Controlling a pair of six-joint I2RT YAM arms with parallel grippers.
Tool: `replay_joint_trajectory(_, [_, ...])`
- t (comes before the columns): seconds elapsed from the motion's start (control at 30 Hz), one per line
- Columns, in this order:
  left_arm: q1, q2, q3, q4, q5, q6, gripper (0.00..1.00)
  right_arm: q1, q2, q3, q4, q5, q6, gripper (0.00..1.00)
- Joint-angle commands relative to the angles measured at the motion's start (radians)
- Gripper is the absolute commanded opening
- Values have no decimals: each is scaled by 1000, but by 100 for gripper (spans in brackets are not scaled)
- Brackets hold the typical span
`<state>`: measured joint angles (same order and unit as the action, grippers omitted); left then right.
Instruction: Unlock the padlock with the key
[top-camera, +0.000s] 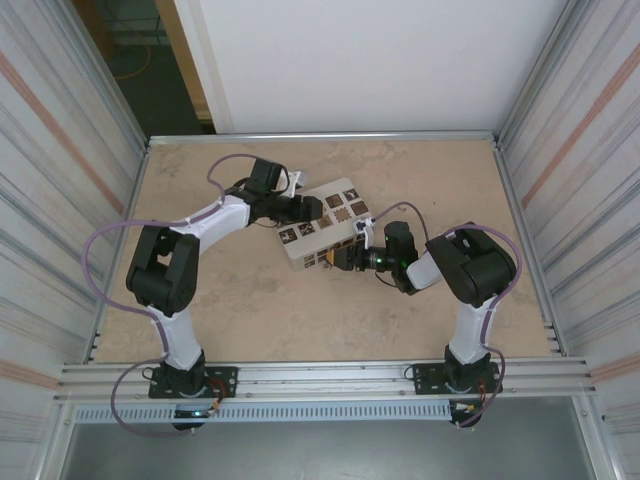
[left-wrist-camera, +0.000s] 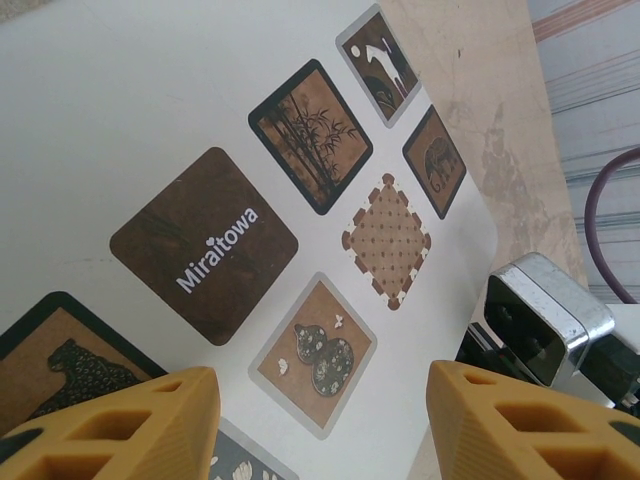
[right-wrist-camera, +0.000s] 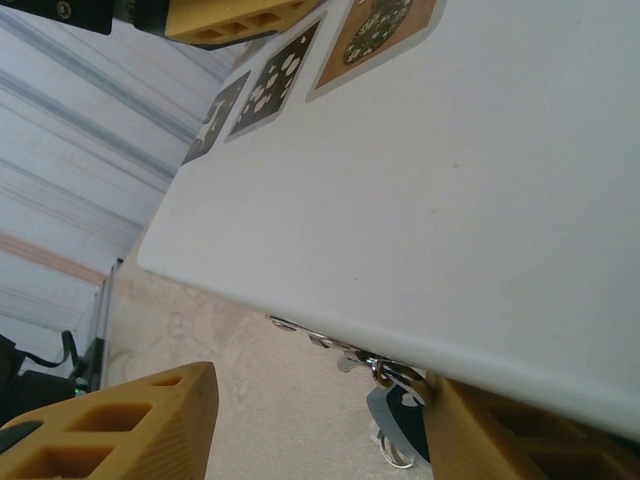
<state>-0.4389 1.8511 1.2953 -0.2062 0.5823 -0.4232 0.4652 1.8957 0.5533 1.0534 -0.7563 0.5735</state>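
The left gripper (top-camera: 303, 208) sits over the ten o'clock corner of the white box (top-camera: 330, 225), its yellow fingers (left-wrist-camera: 110, 425) spread apart above the tiled lid with nothing clamped between them. At the box's five o'clock, the right gripper (top-camera: 345, 260) also has its jaws parted. In its wrist view the small blue padlock (right-wrist-camera: 398, 412) hangs under the box edge at five o'clock, just beside one finger.
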Motion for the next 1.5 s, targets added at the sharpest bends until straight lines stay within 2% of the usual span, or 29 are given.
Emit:
replay_joint_trajectory(0.0, [-24,3,-40,-73,13,-17,57,6,-11,-1,85,-36,-16,52])
replay_joint_trajectory(0.4, [-24,2,-44,-73,7,-16,57,-3,-32,-27,19,-6,-64,41])
replay_joint_trajectory(0.6, [-24,2,-40,-73,7,-17,57,-8,-39,-28,-18,12,-84,31])
replay_joint_trajectory(0.7, [-24,2,-41,-73,7,-17,57,-10,-48,-33,-37,23,-94,26])
replay_joint_trajectory(1.03, [-24,0,-48,-70,0,-19,57,-28,-67,-48,-61,53,-92,0])
replay_joint_trajectory(1.47, [-40,-33,-118,-28,-3,-47,57,-55,-99,-91,50,143,32,0])
